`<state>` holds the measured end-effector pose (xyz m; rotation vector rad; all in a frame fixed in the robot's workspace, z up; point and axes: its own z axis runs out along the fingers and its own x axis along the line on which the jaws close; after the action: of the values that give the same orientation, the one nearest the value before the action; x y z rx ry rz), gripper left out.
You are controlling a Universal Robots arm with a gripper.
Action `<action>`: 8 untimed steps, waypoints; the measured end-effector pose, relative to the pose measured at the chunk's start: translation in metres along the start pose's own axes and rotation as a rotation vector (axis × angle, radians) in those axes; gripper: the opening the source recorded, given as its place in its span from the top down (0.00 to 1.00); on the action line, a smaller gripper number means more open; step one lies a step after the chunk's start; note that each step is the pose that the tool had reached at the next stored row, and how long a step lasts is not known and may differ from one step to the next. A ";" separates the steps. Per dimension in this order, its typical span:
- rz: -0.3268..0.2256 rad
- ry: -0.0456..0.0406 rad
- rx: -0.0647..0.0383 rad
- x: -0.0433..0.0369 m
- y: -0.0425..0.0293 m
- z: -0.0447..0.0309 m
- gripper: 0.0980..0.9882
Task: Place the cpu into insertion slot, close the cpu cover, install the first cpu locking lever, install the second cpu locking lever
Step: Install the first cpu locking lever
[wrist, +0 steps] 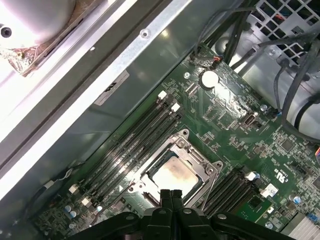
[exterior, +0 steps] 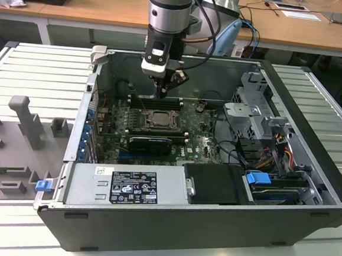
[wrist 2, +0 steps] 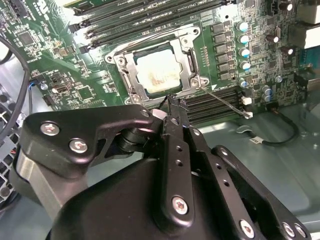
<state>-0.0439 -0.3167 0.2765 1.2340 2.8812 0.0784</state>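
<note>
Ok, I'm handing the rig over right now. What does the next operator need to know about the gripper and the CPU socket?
gripper: fingers shut with nothing between them, tips low by the socket's edge.
cpu: seated in the socket, its pale top showing through the window.
cpu cover: down over the cpu and looks closed.
Done: the cpu is placed and the cover lowered.
Left: both levers. One thin locking lever angles out from a socket corner over the memory slots and looks unlatched. I cannot tell the state of the other.
</note>
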 end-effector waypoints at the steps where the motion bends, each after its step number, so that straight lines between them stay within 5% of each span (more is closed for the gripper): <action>1: -0.011 0.0005 0.000 0.0000 0.0000 0.0000 0.99; 8: -0.063 0.0031 0.001 0.0000 0.0000 0.0000 0.99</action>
<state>-0.0439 -0.3167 0.2765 1.1434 2.9201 0.0787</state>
